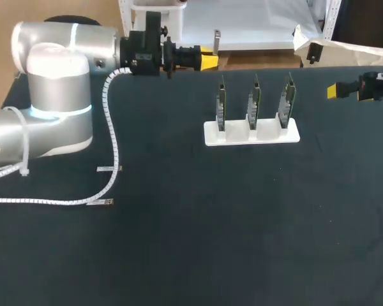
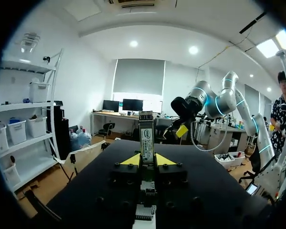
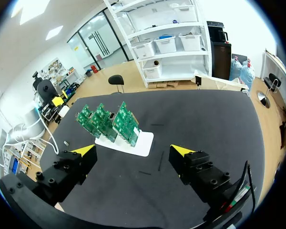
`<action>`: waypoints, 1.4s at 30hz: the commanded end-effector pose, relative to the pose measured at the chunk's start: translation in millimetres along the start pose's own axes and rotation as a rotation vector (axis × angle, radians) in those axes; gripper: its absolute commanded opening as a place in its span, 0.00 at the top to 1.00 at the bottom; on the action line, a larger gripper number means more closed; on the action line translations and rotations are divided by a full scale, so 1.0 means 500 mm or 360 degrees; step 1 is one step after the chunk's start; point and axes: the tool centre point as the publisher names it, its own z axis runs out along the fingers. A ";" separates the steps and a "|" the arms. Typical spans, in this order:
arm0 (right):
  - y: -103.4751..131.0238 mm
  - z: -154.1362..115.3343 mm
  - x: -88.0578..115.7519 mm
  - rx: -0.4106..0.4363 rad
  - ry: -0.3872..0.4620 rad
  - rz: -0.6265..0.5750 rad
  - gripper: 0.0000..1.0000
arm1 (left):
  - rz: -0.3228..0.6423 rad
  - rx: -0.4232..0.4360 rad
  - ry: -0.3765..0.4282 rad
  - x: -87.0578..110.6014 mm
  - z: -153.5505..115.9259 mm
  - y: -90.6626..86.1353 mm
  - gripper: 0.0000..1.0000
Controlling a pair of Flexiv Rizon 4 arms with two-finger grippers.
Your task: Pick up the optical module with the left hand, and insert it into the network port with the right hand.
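The optical module point(image 2: 146, 138), a slim metal piece with a label, stands upright between the yellow tips of my left gripper point(image 2: 147, 160), which is shut on it. In the head view that left gripper point(image 1: 208, 60) hangs over the table's far edge, left of the boards. Three green circuit boards point(image 1: 252, 102) stand on edge in a white holder point(image 1: 252, 132) at the table's far middle. My right gripper point(image 1: 342, 91) hovers at the far right, open and holding nothing. In its own view the right gripper point(image 3: 133, 151) faces the boards point(image 3: 107, 121) from a distance.
A white spiral-wrapped cable point(image 1: 113, 146) trails from my left arm point(image 1: 54, 95) across the table's left side, with two small pale strips point(image 1: 100, 202) lying on the black cloth. The right arm point(image 2: 207, 98) shows across the table in the left wrist view.
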 end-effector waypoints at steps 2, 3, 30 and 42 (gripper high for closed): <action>0.002 -0.001 0.001 0.0007 -0.0001 0.0002 0.00 | 0.0032 0.0028 -0.0072 0.009 0.021 -0.010 1.00; 0.002 -0.001 0.001 0.0007 -0.0001 0.0002 0.00 | 0.0039 0.0039 -0.0079 0.010 0.024 -0.012 1.00; 0.002 -0.001 0.001 0.0007 -0.0001 0.0002 0.00 | 0.0121 0.0037 -0.0060 0.048 0.032 -0.024 1.00; 0.002 -0.001 0.001 0.0007 -0.0001 0.0002 0.00 | 0.0109 0.0026 -0.0063 0.055 0.029 -0.021 1.00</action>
